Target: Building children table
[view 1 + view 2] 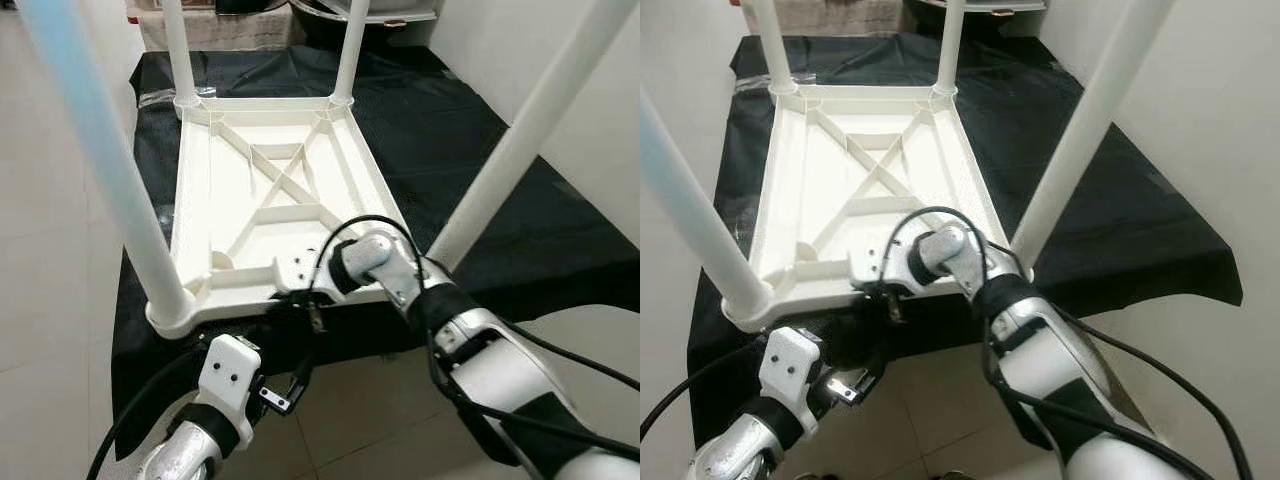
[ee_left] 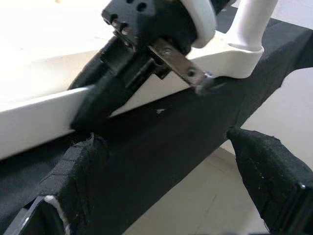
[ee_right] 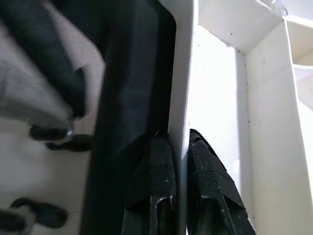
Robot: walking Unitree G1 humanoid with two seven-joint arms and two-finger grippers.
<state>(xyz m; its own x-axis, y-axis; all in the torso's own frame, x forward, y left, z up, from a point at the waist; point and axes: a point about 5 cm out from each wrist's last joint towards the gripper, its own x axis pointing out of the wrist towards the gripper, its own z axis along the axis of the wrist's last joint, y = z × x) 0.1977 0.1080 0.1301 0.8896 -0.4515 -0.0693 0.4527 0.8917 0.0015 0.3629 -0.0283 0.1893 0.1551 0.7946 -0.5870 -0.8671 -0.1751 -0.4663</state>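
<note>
Shows a black cloth (image 1: 480, 150) spread over a raised table top, with a pale tiled floor below. Carries on that cloth the white plastic table (image 1: 290, 190), turned upside down, ribbed underside facing up. Counts four white legs seated in the corner sockets and pointing upward: the near left leg (image 1: 110, 170), the near right leg (image 1: 520, 140), the far left leg (image 1: 178, 50) and the far right leg (image 1: 350, 45). Reveals no loose part lying on the cloth around it.

Looks, by that, close to finished: all legs in, none visibly crooked, though impossible to tell whether each is pushed fully home. Leaves, most likely, only the turning over onto its feet, and perhaps a check of the sockets.

Finds the right claw (image 3: 178, 139) at the near edge of the table, clenched on the thin upright rim (image 3: 182, 73), one finger outside against the cloth side, the other inside the tray of ribs. Reads as a hold for lifting or tipping the near edge.

Finds the left claw (image 2: 164, 142) just below and beside that same edge, near the corner with the near left leg, fingers spread wide and grasping nothing. Appears ready to take a second hold on the rim.
</note>
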